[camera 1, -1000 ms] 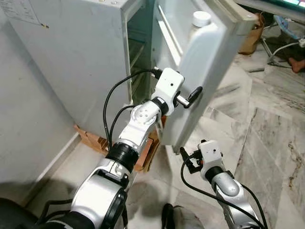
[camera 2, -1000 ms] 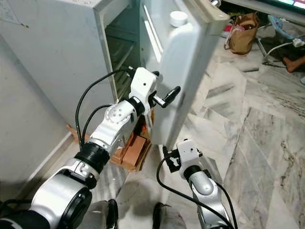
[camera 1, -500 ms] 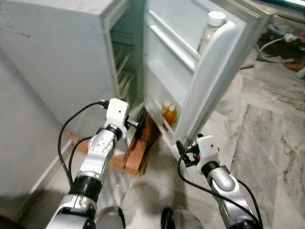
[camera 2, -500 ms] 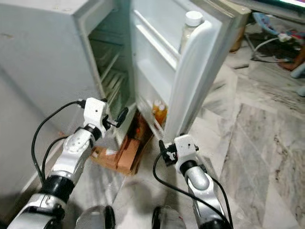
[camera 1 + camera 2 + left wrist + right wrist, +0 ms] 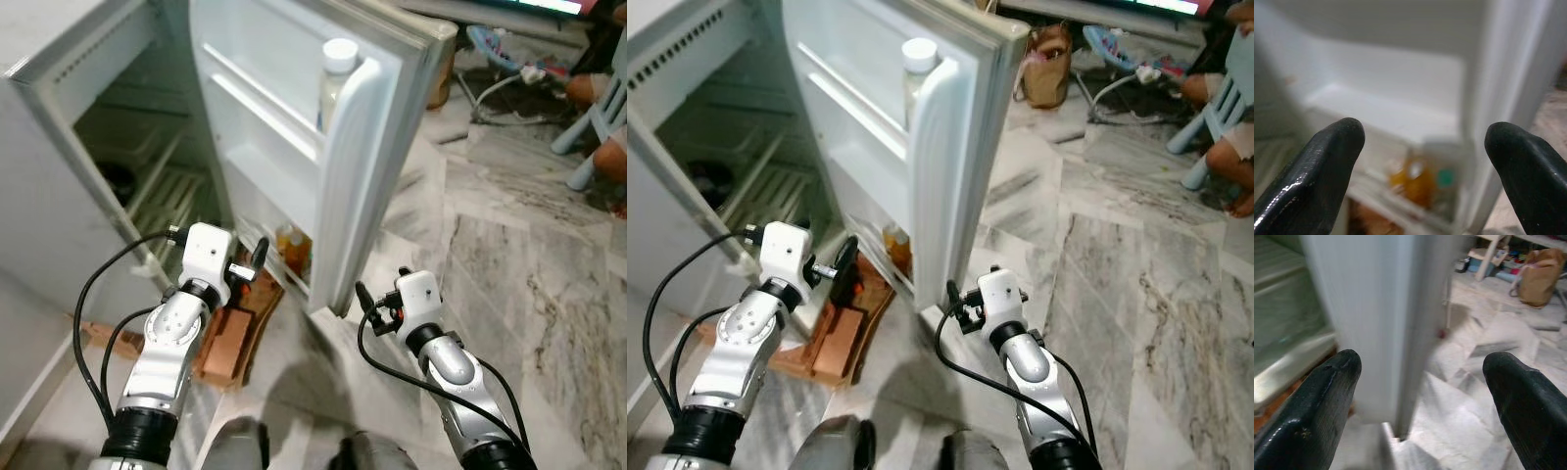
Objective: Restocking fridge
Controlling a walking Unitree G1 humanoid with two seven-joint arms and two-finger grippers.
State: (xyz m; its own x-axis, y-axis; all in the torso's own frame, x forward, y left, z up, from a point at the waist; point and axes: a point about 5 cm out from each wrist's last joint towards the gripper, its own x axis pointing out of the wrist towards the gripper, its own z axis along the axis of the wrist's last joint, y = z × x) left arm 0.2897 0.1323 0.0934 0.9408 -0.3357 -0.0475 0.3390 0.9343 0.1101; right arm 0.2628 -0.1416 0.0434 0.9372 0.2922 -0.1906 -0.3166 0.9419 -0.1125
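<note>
The white fridge [image 5: 59, 108] stands open, its door [image 5: 343, 186] swung wide. A white-capped bottle [image 5: 338, 73] stands in the door's upper shelf. Orange bottles [image 5: 292, 250] sit in the door's bottom shelf and are blurred in the left wrist view [image 5: 1415, 178]. My left gripper [image 5: 257, 262] is low, just inside the door near those bottles. Its fingers [image 5: 1327, 161] are open and hold nothing. My right gripper [image 5: 361, 299] hangs below the door's outer edge [image 5: 1400, 333], open and empty. Wire shelves [image 5: 162, 191] show inside the fridge.
Wooden blocks [image 5: 227, 343] prop up the fridge's front at the floor. A brown bag [image 5: 1050, 78] stands on the marble floor behind the door. At the far right are a person's legs [image 5: 612, 152] beside a blue chair [image 5: 598, 108]. My own feet [image 5: 838, 446] show at the bottom.
The fridge door has swung wider open. My left gripper has dropped from the door's edge to low by the bottom shelf. The camera has shifted too.
</note>
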